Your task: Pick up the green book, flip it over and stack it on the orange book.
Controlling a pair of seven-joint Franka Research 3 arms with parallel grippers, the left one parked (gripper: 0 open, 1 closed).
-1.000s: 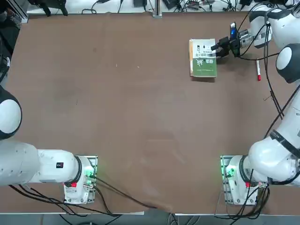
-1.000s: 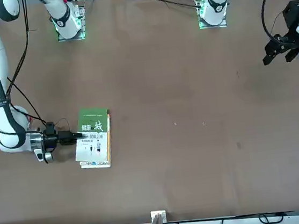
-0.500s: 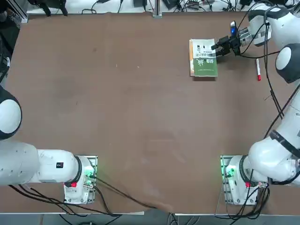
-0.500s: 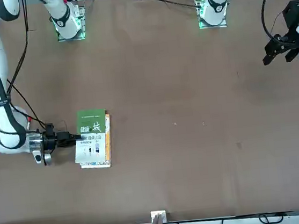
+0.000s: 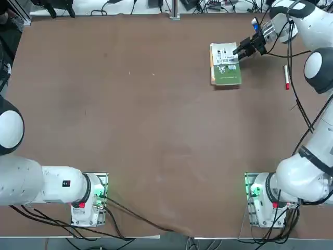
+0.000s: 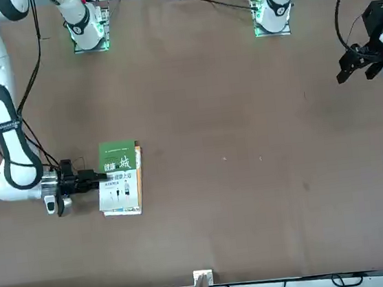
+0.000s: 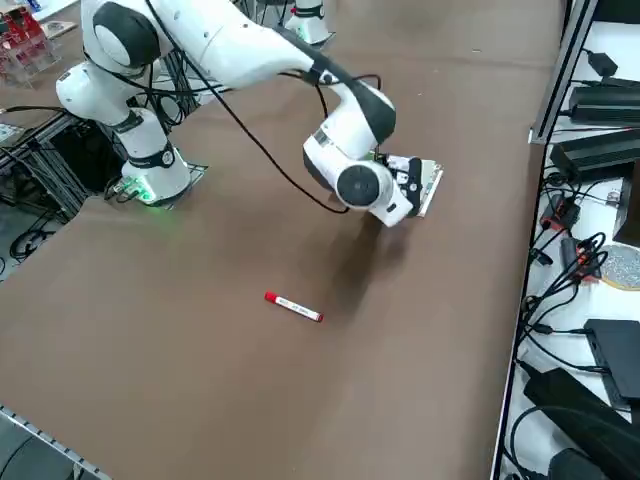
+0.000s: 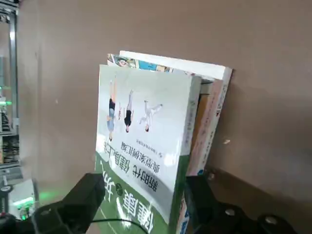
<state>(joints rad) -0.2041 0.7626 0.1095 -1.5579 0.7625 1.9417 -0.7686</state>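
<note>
Count, books: two made out in the stack, the green book [image 5: 227, 74] on top and the orange book [image 6: 140, 178] beneath it, its edge showing along one side. Count, markers: one, white with a red cap [image 5: 286, 77], lying on the brown tabletop [image 5: 140, 120] to the right of the books in the top view (well clear of both).

Position of the green book: it lies with its white-and-green cover up, the figures and characters in plain sight. The two books are nearly lined up, with a little of the orange book uncovered at the side away from the right gripper [image 8: 147, 184]. In the top view, the right gripper is at the right edge of the green book, by its white half; the book extends leftward from the fingertips.

Claw state: open, fingers spread wide apart. The wrist view has one finger in front of the green cover and the other by the spine side (whether either touches, I cannot tell). No grip on the green book is seen.
</note>
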